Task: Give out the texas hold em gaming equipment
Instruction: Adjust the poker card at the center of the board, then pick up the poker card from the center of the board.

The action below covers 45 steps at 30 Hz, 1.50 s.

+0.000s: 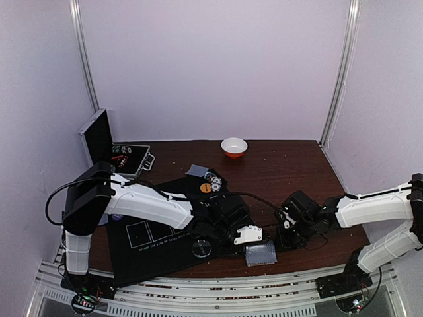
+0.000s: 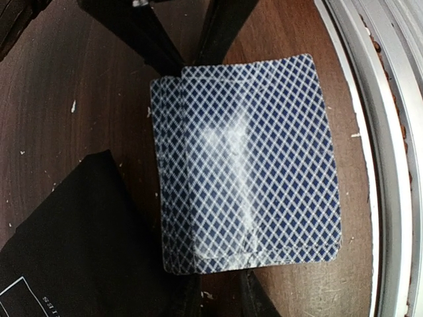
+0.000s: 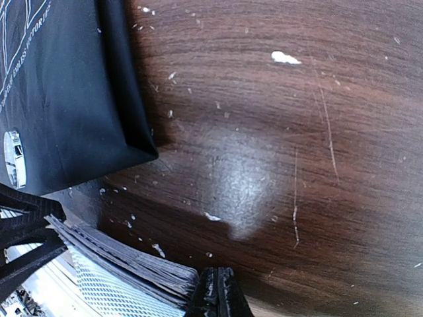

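Note:
A deck of blue-diamond-backed playing cards (image 1: pixel 260 254) (image 2: pixel 248 165) (image 3: pixel 132 264) lies on the brown table near its front edge, top card slipped a little sideways. My left gripper (image 1: pixel 253 242) (image 2: pixel 223 290) is at the deck's near short edge, fingers slightly apart with the deck's edge between them and their tips hidden by the cards. At the deck's other end my right gripper (image 1: pixel 281 242) (image 3: pixel 217 281) is shut on nothing. The black mat (image 1: pixel 142 254) (image 2: pixel 79 238) (image 3: pixel 59 86) lies left, a clear disc (image 1: pixel 201 247) on it. An orange disc (image 1: pixel 206 187), striped chips (image 1: pixel 213 177) and a card (image 1: pixel 196 171) lie farther back.
A white bowl with an orange base (image 1: pixel 234 146) stands at the back centre. An open metal case (image 1: pixel 106 142) sits at the back left. The metal rail (image 1: pixel 218 290) (image 2: pixel 390 165) runs along the front edge, close to the deck.

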{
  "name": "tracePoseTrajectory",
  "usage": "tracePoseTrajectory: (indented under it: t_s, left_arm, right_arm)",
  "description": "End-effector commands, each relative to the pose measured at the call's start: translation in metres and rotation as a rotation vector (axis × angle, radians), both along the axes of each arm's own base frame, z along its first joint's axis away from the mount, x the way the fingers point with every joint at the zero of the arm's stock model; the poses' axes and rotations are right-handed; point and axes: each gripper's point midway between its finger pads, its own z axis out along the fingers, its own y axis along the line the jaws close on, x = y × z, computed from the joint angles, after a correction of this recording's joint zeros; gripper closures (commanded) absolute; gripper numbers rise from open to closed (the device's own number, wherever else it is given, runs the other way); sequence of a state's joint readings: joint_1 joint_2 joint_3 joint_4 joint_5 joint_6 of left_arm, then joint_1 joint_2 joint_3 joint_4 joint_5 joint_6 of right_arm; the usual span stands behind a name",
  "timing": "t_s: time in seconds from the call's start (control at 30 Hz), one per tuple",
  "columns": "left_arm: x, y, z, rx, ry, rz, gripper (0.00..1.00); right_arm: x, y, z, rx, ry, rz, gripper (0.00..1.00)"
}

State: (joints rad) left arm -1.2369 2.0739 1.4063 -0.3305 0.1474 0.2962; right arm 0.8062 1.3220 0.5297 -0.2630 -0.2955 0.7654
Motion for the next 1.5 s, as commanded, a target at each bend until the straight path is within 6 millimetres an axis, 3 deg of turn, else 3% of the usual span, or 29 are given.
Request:
tracePoseTrajectory:
  t_s: [0.0, 0.23, 0.43, 0.47, 0.57, 0.63, 0.77, 0.9, 1.07, 1.17, 1.27, 1.47]
  left_arm:
    - [0.014, -0.001, 0.004, -0.016, -0.019, 0.038, 0.78]
    - [0.011, -0.001, 0.010, -0.041, 0.005, 0.028, 0.74]
    - [0.018, 0.025, 0.026, -0.040, -0.023, 0.038, 0.62]
    - [0.019, 0.027, 0.034, -0.053, -0.029, 0.033, 0.58]
    - [0.017, 0.018, 0.065, -0.139, -0.039, 0.012, 0.24]
    - [0.012, 0.006, 0.075, -0.185, -0.029, -0.012, 0.03]
    - [0.002, -0.014, 0.063, -0.175, -0.086, -0.041, 0.02]
    - [-0.014, -0.033, 0.064, -0.239, -0.073, -0.090, 0.02]
    - [-0.014, -0.045, 0.057, -0.251, -0.082, -0.094, 0.02]
    - [-0.018, -0.047, 0.043, -0.217, -0.050, -0.098, 0.02]
    - [-0.009, -0.046, 0.032, -0.182, -0.076, -0.055, 0.02]
    - [-0.010, -0.055, 0.030, -0.192, -0.054, -0.032, 0.02]
  right_arm:
    - [0.004, -0.018, -0.005, -0.075, -0.012, -0.022, 0.95]
    - [0.012, -0.021, 0.002, -0.098, -0.034, -0.021, 0.88]
    - [0.027, -0.045, 0.018, -0.145, -0.087, -0.066, 0.80]
    - [0.031, -0.048, 0.023, -0.139, -0.101, -0.075, 0.78]
    - [0.042, -0.052, 0.034, -0.117, -0.134, -0.091, 0.66]
    - [0.046, -0.053, 0.037, -0.102, -0.141, -0.090, 0.60]
    - [0.050, -0.054, 0.041, -0.086, -0.143, -0.085, 0.49]
    - [0.051, -0.055, 0.040, -0.082, -0.151, -0.085, 0.44]
    - [0.048, -0.051, 0.036, -0.063, -0.135, -0.074, 0.42]
    - [0.047, -0.051, 0.035, -0.063, -0.134, -0.073, 0.42]
    - [0.047, -0.051, 0.035, -0.060, -0.134, -0.068, 0.42]
    - [0.044, -0.050, 0.031, -0.057, -0.122, -0.058, 0.42]
